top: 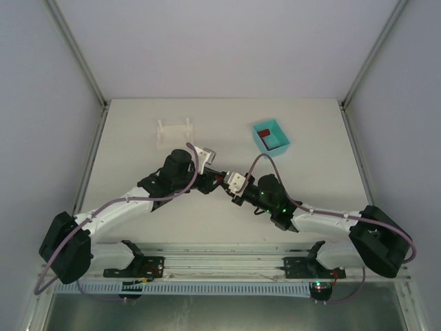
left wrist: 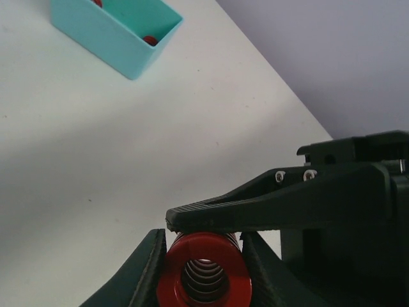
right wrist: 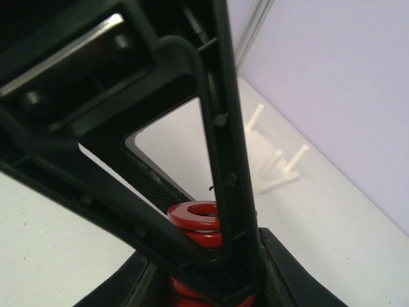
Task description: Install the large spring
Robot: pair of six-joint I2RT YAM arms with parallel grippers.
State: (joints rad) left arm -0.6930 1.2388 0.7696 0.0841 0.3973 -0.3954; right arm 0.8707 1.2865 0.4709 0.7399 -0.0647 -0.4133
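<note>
The large red spring point(left wrist: 204, 272) is held above the table's middle, where both grippers meet. In the left wrist view it lies end-on between my left gripper point(left wrist: 203, 236) fingers, which press on both its sides. A right finger point(left wrist: 275, 204) lies across its top. In the right wrist view the spring point(right wrist: 201, 217) stands upright between my right gripper point(right wrist: 208, 252) fingers, partly hidden by the left gripper's black finger frame point(right wrist: 220, 128). In the top view the left gripper point(top: 218, 176) and the right gripper point(top: 229, 183) touch tip to tip. The white peg stand point(top: 174, 129) sits at the back left.
A teal bin point(top: 270, 136) with small red parts stands at the back right; it also shows in the left wrist view point(left wrist: 115, 32). The peg stand shows in the right wrist view point(right wrist: 275, 167), with upright white pegs. Grey walls close the back and the sides.
</note>
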